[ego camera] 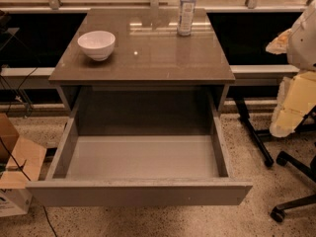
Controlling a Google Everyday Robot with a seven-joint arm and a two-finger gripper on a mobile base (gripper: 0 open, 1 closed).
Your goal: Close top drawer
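Observation:
The top drawer point(140, 157) of the grey-brown cabinet is pulled far out toward me. Its smooth pale grey inside is empty. Its plain, handleless front panel point(138, 192) is nearest to me, low in the view. The lower drawer fronts are hidden beneath it. My arm and gripper point(292, 107) show as white and cream parts at the right edge, level with the cabinet top. They are well to the right of the drawer and touch nothing.
A white bowl point(97, 44) and a clear water bottle point(186, 10) stand on the cabinet top point(148, 58). A cardboard box point(15, 181) sits on the floor at left. Office chair legs and castors point(289, 181) are at right. A window ledge runs behind.

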